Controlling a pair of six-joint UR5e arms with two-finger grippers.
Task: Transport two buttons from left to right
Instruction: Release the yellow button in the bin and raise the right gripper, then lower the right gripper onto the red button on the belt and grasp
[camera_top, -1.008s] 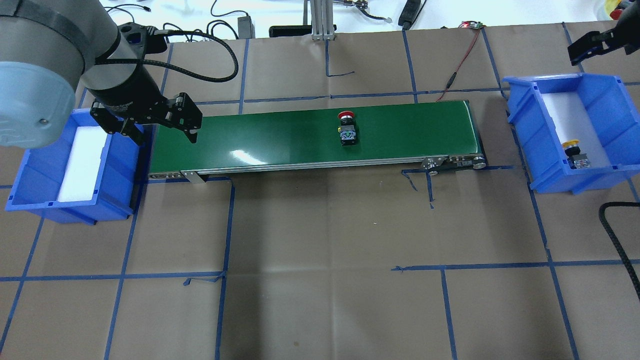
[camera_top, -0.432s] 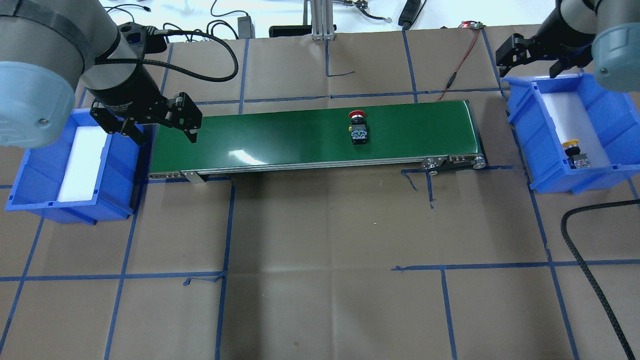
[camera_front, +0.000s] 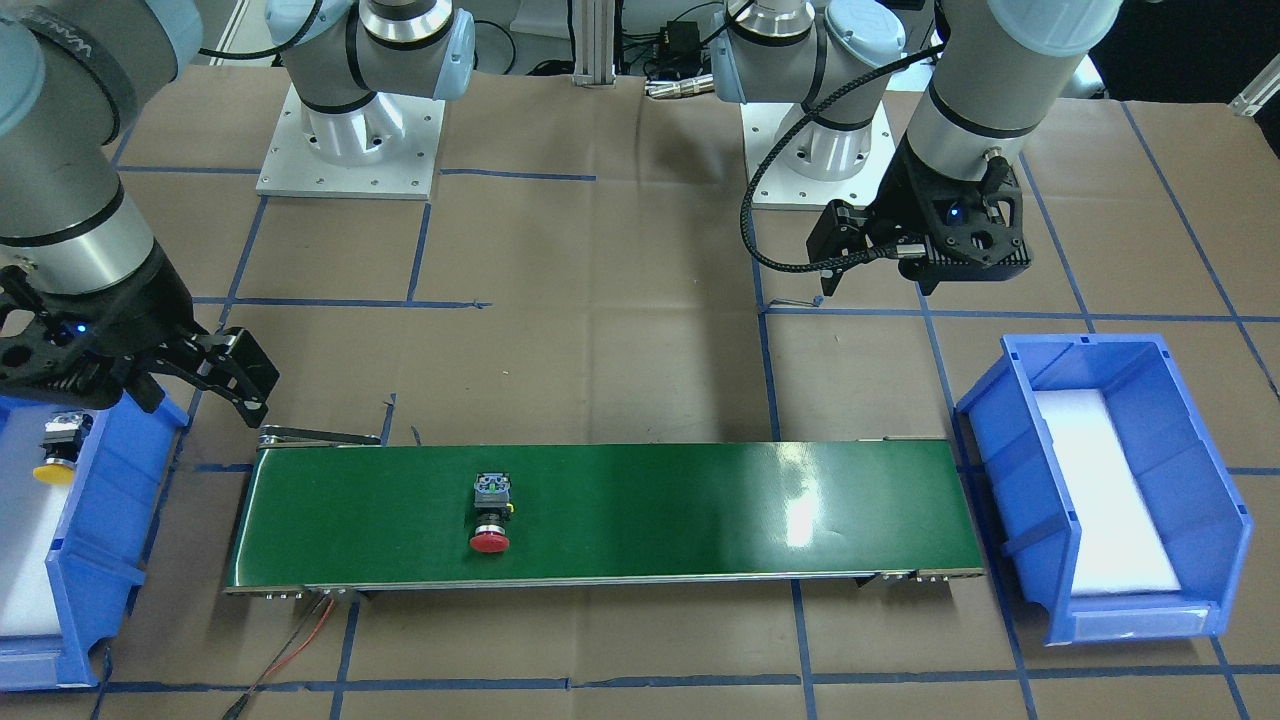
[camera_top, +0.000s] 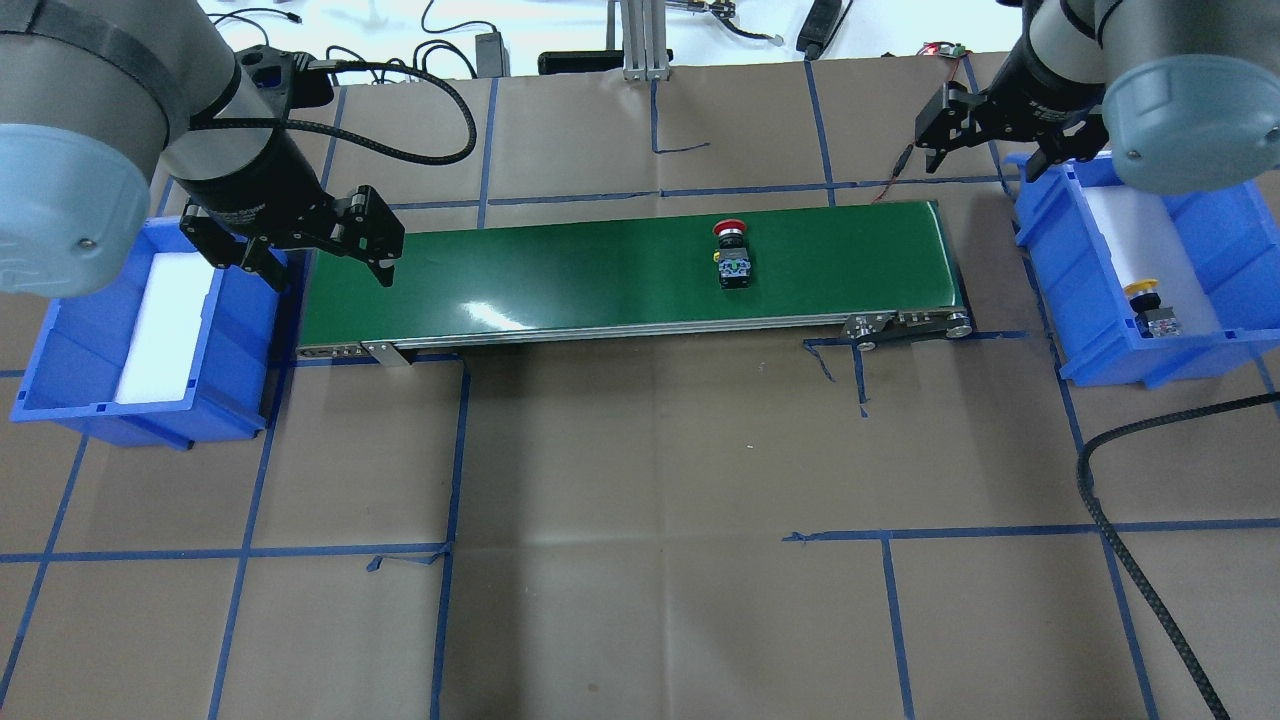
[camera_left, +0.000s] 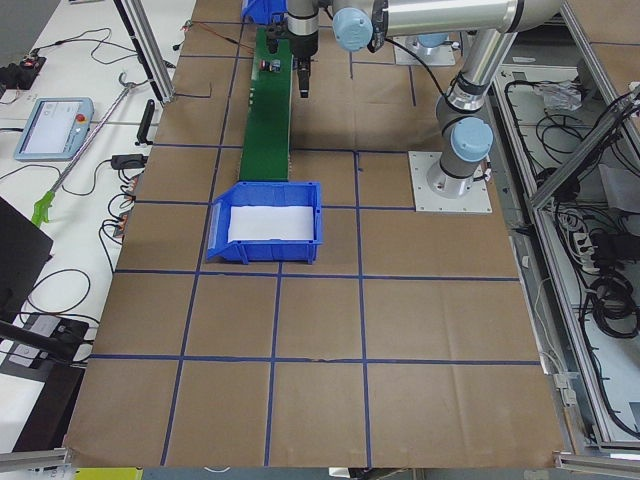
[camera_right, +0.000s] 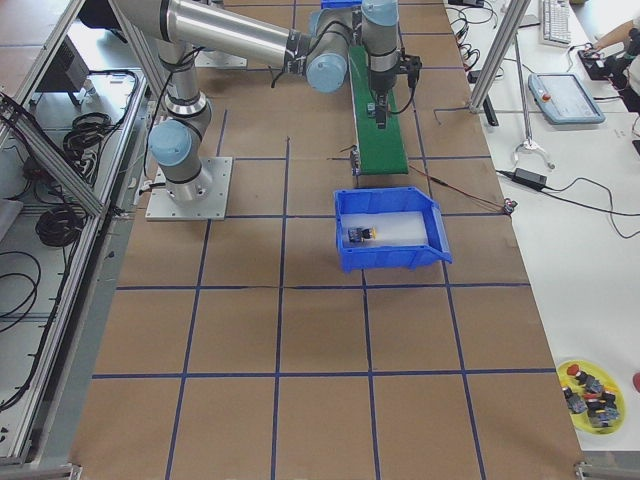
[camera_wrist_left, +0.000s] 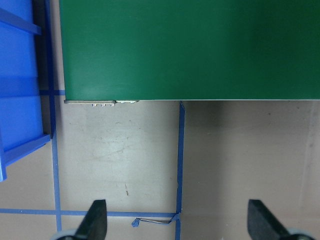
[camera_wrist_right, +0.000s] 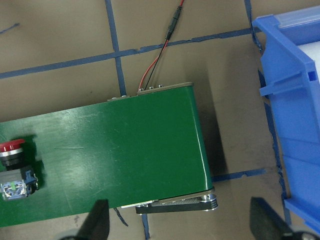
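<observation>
A red-capped button (camera_top: 732, 258) lies on its side on the green conveyor belt (camera_top: 560, 275), right of the middle; it also shows in the front view (camera_front: 490, 515) and at the left edge of the right wrist view (camera_wrist_right: 12, 170). The yellow-capped button (camera_top: 1150, 305) rests on white foam in the right blue bin (camera_top: 1060, 260). My right gripper (camera_top: 990, 155) hangs open between the belt's right end and that bin, holding nothing (camera_wrist_right: 180, 222). Open and holding nothing as well, my left gripper (camera_top: 328, 272) hovers over the belt's left end, beside the left blue bin (camera_top: 240, 330).
The left bin holds only white foam. A red-and-black wire (camera_top: 915, 130) runs from the belt's far right corner. A thick black cable (camera_top: 1130, 540) hangs from my right arm at the lower right. Blue tape lines grid the brown table cover.
The red button has ridden the belt to the right. My right arm swung in from the right edge toward the belt's right end. The left gripper stayed put.
</observation>
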